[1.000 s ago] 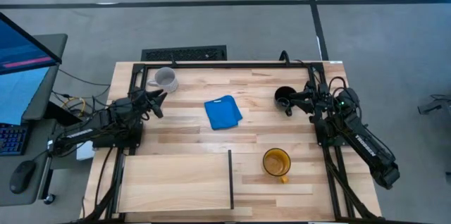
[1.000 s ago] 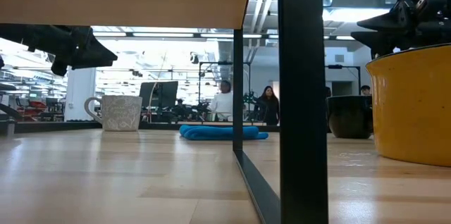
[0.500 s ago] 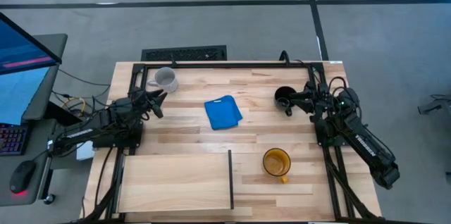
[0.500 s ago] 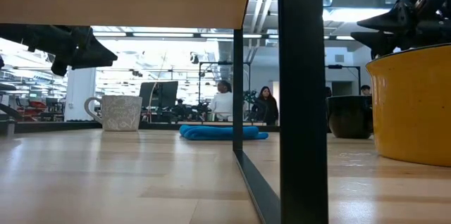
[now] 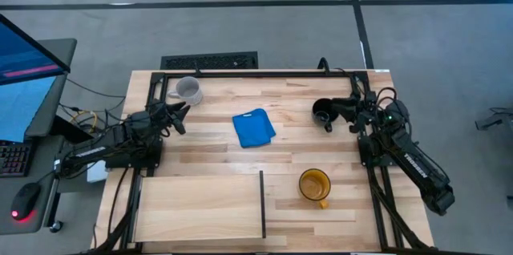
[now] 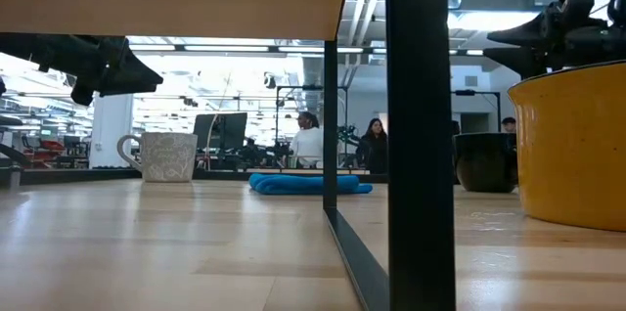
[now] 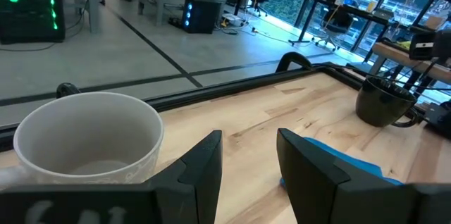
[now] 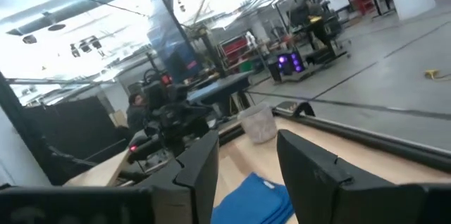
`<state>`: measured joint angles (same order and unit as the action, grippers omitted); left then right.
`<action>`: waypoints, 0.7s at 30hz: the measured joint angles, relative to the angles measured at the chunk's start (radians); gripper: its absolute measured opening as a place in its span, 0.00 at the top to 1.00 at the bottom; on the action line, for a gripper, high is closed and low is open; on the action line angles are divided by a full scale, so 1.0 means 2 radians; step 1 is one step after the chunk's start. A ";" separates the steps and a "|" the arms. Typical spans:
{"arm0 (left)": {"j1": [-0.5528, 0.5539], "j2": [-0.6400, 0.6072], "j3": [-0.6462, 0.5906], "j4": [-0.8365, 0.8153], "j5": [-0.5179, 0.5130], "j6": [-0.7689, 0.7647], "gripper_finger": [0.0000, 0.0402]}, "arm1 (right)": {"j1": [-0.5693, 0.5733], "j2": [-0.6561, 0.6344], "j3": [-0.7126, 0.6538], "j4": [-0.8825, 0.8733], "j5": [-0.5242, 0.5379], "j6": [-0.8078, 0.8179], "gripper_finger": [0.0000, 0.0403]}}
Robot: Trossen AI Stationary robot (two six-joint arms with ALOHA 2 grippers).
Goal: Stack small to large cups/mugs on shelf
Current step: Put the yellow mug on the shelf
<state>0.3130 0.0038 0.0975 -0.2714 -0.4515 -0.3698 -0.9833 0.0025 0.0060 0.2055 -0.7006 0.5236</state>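
Observation:
The grey-white mug [image 5: 187, 89] stands upright at the table's far left; it fills the near part of the left wrist view [image 7: 88, 136]. My left gripper [image 5: 180, 115] is open just short of it, touching nothing. The black mug [image 5: 323, 111] stands at the far right. My right gripper [image 5: 337, 111] is open beside and above its right side; the right wrist view [image 8: 246, 139] looks over the mug. The yellow mug [image 5: 314, 184] stands upright near the front, right of the shelf's dark divider [image 5: 262, 203]. The pale shelf panel [image 5: 200, 205] lies at the front left.
A folded blue cloth [image 5: 254, 127] lies flat mid-table between the two far mugs. Black frame rails [image 5: 240, 72] run along the table's far, left and right edges. People stand in the room beyond the table's far edge [image 6: 311, 140].
My right gripper has shifted slightly up and toward the table's far right beside the black mug, staying open. The mugs and my left arm have kept still.

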 joint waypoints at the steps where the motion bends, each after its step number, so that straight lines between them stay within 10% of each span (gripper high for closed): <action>1: 0.000 0.000 0.000 0.000 0.000 0.000 0.68 | 0.000 0.000 0.000 0.007 0.000 0.000 0.58; 21: 0.000 0.000 0.000 0.000 0.000 0.001 0.68 | 0.000 0.000 0.079 0.047 0.013 0.000 0.58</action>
<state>0.3130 0.0038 0.0975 -0.2714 -0.4515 -0.3680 -0.9833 0.0025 0.1642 0.3003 -0.6742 0.5236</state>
